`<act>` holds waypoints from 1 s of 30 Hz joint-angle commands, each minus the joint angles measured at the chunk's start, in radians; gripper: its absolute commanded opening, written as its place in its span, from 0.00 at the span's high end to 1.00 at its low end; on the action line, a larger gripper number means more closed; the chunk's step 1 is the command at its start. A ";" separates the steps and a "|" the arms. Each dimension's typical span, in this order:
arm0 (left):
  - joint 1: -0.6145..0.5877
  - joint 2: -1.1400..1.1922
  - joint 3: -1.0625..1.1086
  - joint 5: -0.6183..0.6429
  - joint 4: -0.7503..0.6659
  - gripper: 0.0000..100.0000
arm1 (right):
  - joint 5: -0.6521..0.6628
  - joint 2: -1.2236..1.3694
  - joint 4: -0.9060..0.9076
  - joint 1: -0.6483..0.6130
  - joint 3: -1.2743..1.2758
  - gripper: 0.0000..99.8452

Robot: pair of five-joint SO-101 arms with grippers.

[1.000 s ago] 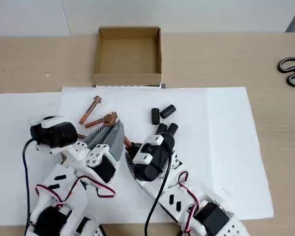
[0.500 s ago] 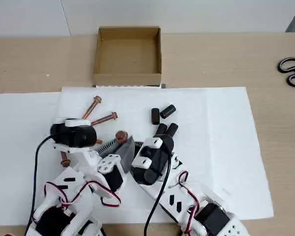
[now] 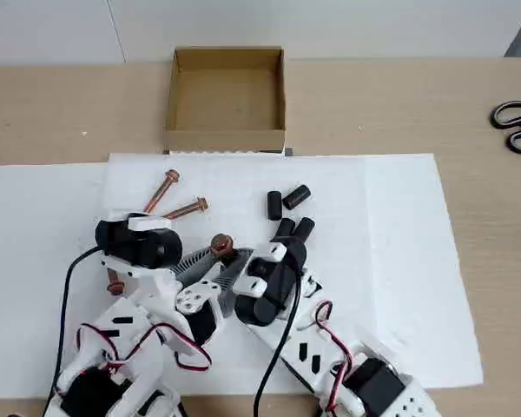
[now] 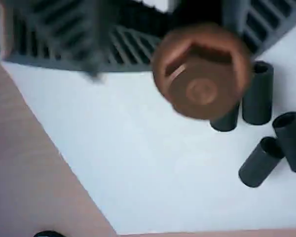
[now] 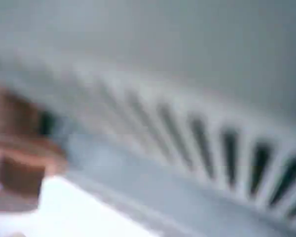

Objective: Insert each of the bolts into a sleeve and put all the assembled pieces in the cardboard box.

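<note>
My left gripper (image 3: 217, 255) is open around a copper bolt (image 3: 221, 245), whose hexagonal head (image 4: 202, 84) faces the left wrist camera between the grey ribbed fingers (image 4: 64, 34). My right gripper (image 3: 234, 278) sits right beside it, almost touching. The right wrist view has a grey ribbed finger (image 5: 187, 143) close up and a copper bolt (image 5: 15, 158) at its edge. Several black sleeves lie loose on the white mat (image 3: 391, 261): two (image 3: 274, 205) (image 3: 296, 196) farther back and two (image 3: 285, 228) (image 3: 304, 228) just beyond the right arm. The sleeves (image 4: 259, 98) also lie past the bolt.
The open cardboard box (image 3: 226, 130) stands at the back, beyond the mat. Two loose bolts (image 3: 161, 191) (image 3: 184, 209) lie left of the sleeves. A third bolt (image 3: 115, 282) lies by the left arm. Scissors (image 3: 517, 122) rest at the far right edge.
The left arm has swung right and slightly nearer, bringing its gripper up to the bolt at the right gripper. The right arm has barely moved.
</note>
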 commanded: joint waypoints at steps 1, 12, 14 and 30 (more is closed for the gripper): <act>-0.009 0.009 -0.010 -0.008 0.021 0.78 | 0.009 -0.005 -0.028 -0.008 -0.063 1.00; -0.130 0.009 -0.081 -0.094 0.023 0.78 | 0.006 -0.013 -0.033 -0.012 0.009 1.00; -0.133 0.009 -0.094 -0.097 0.021 0.78 | 0.006 -0.013 -0.031 -0.010 0.015 1.00; -0.448 0.002 -0.127 -0.305 0.021 0.99 | 0.005 -0.007 -0.033 0.182 0.063 1.00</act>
